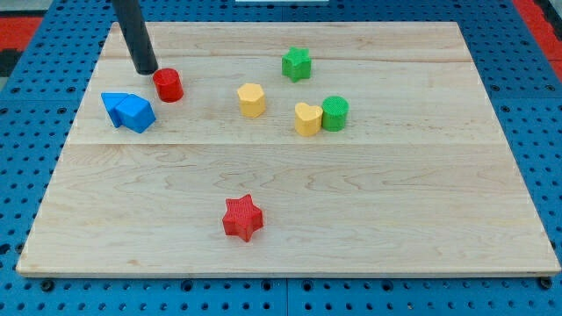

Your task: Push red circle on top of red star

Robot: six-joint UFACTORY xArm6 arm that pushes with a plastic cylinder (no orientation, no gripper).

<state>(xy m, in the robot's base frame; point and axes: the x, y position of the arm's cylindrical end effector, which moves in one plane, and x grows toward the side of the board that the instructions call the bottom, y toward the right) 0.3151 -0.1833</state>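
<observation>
Red circle (168,85) sits in the board's upper-left part, close to the view's top edge of the wooden board (369,211) but still with a strip of bare wood above it. My tip (146,70) stands just beside it at its upper left, so close that I cannot tell whether the two touch. The red star (242,218) lies well apart, toward the view's bottom and a little right of the circle, near the board's bottom edge. Between circle and star the wood is open, with no block on the straight line joining them.

Just below and left of the circle lie two blue blocks (128,111), pressed together (their exact shapes are hard to make out), near the board's left edge. To the circle's right sits a yellow hexagon (251,99); farther right a yellow heart (307,118) touches a green circle (335,113), and a green star (297,63) sits above these, near the top edge. The right half and the bottom-left of the board hold wide bare room.

The rod (133,33) comes down from the view's top, leaning slightly so its lower end is to the right of its upper part. It has no fingers to open or close.
</observation>
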